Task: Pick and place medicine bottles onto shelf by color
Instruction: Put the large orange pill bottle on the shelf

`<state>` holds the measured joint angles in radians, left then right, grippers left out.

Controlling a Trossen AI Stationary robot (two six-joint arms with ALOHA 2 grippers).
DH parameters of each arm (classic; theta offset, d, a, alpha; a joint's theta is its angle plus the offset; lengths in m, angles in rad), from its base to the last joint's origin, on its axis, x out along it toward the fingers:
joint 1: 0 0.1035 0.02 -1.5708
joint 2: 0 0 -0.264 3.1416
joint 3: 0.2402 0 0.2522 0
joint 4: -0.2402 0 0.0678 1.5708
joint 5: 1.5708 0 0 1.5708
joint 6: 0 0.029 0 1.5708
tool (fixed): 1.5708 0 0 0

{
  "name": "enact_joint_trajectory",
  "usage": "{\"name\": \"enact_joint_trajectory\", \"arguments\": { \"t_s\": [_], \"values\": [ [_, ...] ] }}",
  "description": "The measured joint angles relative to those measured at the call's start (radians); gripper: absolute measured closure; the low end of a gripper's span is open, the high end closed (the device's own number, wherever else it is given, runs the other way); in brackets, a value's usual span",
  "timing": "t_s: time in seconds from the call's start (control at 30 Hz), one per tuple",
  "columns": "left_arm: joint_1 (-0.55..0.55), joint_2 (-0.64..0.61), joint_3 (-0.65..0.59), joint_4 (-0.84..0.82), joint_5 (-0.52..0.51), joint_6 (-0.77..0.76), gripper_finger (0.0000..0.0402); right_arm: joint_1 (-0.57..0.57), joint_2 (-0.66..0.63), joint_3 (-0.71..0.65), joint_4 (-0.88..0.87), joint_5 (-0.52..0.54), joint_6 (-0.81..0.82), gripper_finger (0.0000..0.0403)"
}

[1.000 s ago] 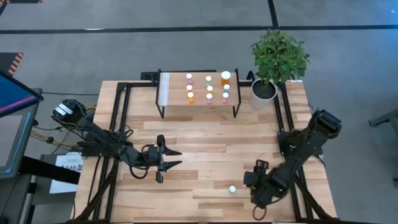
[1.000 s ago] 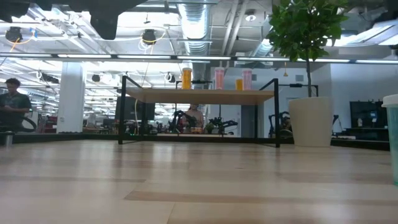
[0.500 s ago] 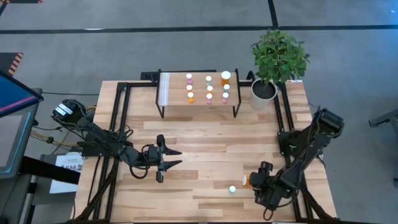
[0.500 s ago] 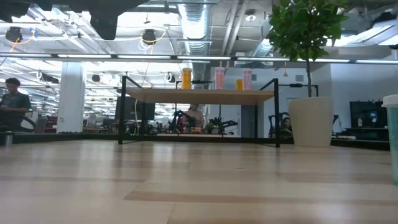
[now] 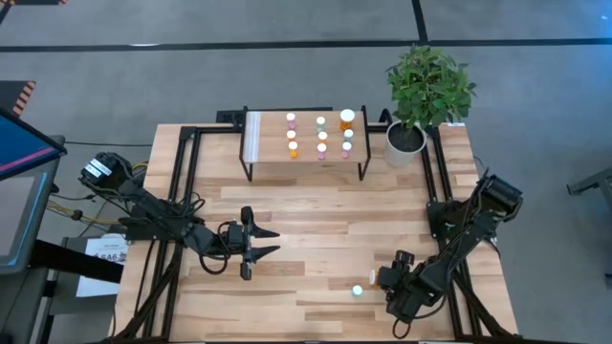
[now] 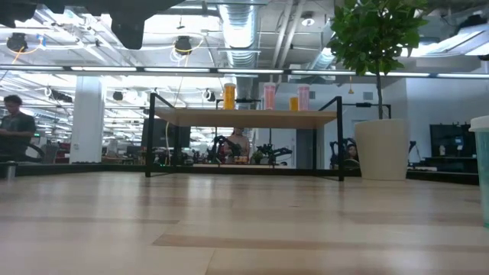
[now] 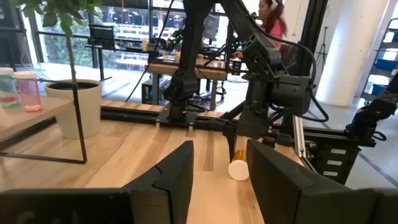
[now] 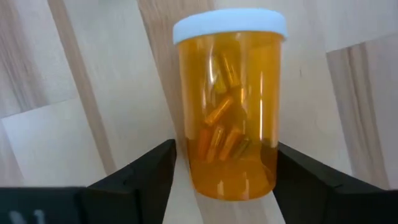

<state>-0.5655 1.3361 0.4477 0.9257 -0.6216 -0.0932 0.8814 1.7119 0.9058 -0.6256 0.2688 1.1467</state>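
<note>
Grey floor (image 5: 191,76) around the wooden surface (image 5: 316,215), crossed by dark lines. Potted plant (image 5: 427,86) in a white pot (image 5: 405,139) at the far right corner of the surface. Screen with a pink edge (image 5: 24,153) off the left side. Beyond the surface: open workshop, exposed ducts (image 6: 237,27) and strip lights (image 6: 69,69) on the ceiling, white column (image 6: 88,118), workbenches with equipment (image 6: 244,153). One person at far left (image 6: 14,126); another, in pink, at a bench (image 7: 273,25). Large windows (image 7: 124,25) behind the plant.
</note>
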Motion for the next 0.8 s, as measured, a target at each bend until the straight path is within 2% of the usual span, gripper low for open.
{"name": "enact_joint_trajectory", "arguments": {
  "t_s": [0.23, 0.47, 0.8],
  "values": [
    [0.0, 0.0, 0.0, 0.0, 0.0, -0.001, 0.0265, 0.0, 0.0, -0.001, 0.019, 0.021, -0.003, 0.0175],
    [0.0, 0.0, 0.0, 0.005, 0.001, -0.001, 0.0265, 0.021, -0.083, -0.001, 0.012, 0.194, 0.03, 0.0218],
    [0.008, 0.0, 0.0, 0.009, 0.014, -0.022, 0.0265, 0.079, -0.277, -0.001, -0.009, 0.468, 0.013, 0.0196]
  ]
}}
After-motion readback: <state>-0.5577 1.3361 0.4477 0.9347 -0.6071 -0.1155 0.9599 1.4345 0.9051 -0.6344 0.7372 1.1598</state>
